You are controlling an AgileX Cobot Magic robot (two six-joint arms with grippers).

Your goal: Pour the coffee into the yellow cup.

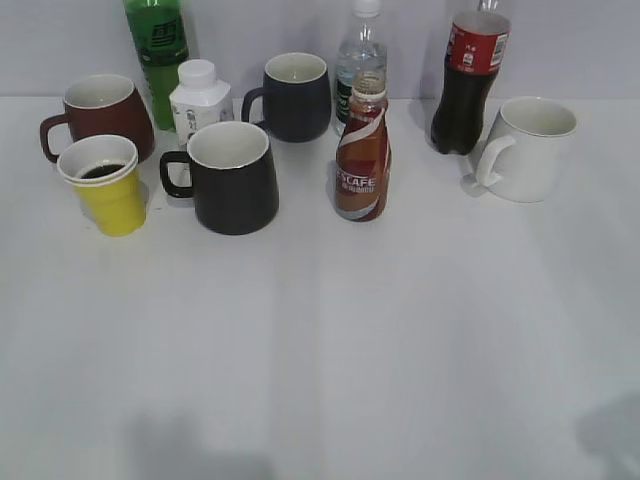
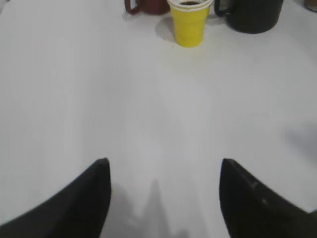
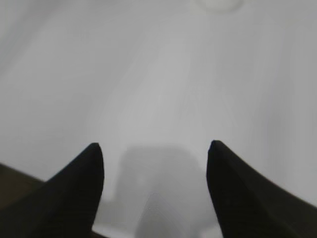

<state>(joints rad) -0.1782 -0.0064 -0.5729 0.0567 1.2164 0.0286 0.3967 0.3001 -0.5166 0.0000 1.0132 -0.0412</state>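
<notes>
Both grippers hang with their jaws spread apart and nothing between them: the left gripper [image 2: 164, 166] over bare white table [image 1: 400, 340], with the yellow cup [image 2: 188, 22] ahead of it, the right gripper [image 3: 154, 148] over bare tabletop too. That cup [image 1: 108, 184] stands at the left, dark liquid inside, just in front of a dark-red mug [image 1: 100, 115] and beside a black mug [image 1: 232, 176]. The uncapped coffee bottle [image 1: 362, 150] stands upright near the middle, well apart from the cup.
</notes>
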